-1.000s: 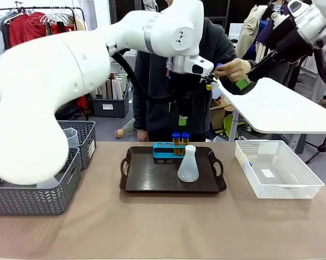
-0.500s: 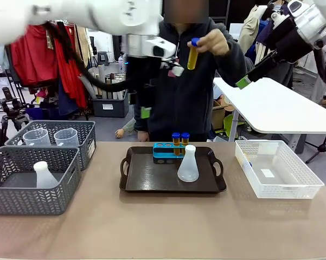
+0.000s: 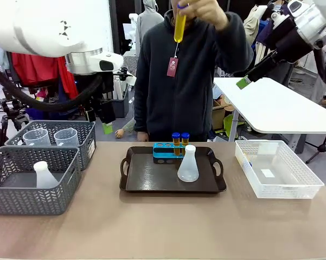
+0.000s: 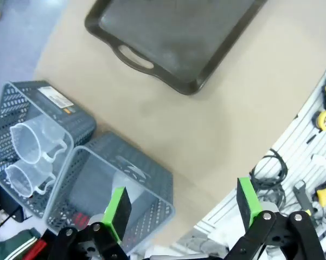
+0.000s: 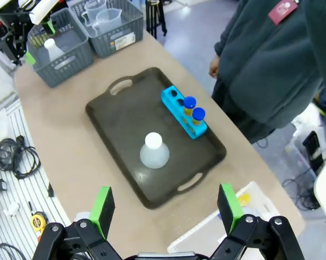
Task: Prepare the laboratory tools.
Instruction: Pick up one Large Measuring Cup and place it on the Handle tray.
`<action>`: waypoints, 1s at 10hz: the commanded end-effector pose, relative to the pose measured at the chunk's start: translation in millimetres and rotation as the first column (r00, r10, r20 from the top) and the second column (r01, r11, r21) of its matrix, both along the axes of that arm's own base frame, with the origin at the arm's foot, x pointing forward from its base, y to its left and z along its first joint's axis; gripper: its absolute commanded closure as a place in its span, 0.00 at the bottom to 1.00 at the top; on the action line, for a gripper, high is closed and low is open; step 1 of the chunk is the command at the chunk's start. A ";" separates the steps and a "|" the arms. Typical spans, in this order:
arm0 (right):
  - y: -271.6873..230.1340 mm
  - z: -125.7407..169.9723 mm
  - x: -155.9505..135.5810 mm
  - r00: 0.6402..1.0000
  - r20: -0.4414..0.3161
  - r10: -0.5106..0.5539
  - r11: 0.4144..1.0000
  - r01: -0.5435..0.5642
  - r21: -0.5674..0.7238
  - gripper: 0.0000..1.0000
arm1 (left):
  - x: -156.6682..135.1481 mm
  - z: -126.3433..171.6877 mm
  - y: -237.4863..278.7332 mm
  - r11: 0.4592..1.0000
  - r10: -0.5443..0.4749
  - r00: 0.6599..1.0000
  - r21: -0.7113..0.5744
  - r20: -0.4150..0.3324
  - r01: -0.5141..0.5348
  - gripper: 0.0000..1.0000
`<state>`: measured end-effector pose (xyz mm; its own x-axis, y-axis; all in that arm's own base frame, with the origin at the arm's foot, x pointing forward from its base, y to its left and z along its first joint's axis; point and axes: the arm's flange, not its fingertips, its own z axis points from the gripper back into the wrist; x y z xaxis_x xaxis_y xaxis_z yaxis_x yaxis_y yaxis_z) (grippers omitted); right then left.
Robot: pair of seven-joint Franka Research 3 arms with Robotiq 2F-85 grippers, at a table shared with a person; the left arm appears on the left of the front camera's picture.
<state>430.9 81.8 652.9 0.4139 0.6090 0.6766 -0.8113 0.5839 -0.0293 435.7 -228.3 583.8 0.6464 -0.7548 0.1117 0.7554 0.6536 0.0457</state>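
Note:
On the black tray (image 3: 146,176) stand a translucent white conical flask (image 3: 188,165) and a low blue rack (image 3: 164,151) holding two blue-capped tubes of amber liquid (image 3: 180,138). Across the table, a person's hand holds another amber tube (image 3: 179,24) high up. My left gripper (image 3: 100,123) hangs open and empty above the grey baskets; in the left wrist view its green pads (image 4: 118,210) stand wide apart, only the left one over the front basket. My right gripper (image 3: 247,78) is raised at the upper right, open and empty (image 5: 165,203), looking down on the tray (image 5: 125,116), flask (image 5: 153,150) and rack (image 5: 176,99).
Two grey baskets sit at the left: the rear one (image 3: 88,142) holds two clear handled beakers (image 3: 37,136), the front one (image 3: 21,201) a second flask (image 3: 43,176). A white mesh basket (image 3: 276,187) stands at the right. A white side table (image 3: 282,111) is behind it.
My left arm has swung from in front of the person to the left, above the grey baskets. The person has lifted the amber tube higher. The right arm has not moved.

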 end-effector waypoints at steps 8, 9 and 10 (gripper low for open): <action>-0.7 0.9 0.0 1.000 0.001 0.004 1.000 -0.004 0.007 0.00 | 26.8 8.5 17.5 0.983 0.161 0.987 -0.090 -0.002 -0.160 0.00; -0.7 0.9 0.0 1.000 0.001 0.004 1.000 -0.004 0.007 0.00 | 36.2 11.5 29.7 0.971 0.208 0.978 -0.119 -0.015 -0.208 0.00; -0.7 0.9 0.0 1.000 0.001 0.004 1.000 -0.004 0.007 0.00 | 50.9 12.4 44.8 0.958 0.248 0.969 -0.148 -0.015 -0.247 0.00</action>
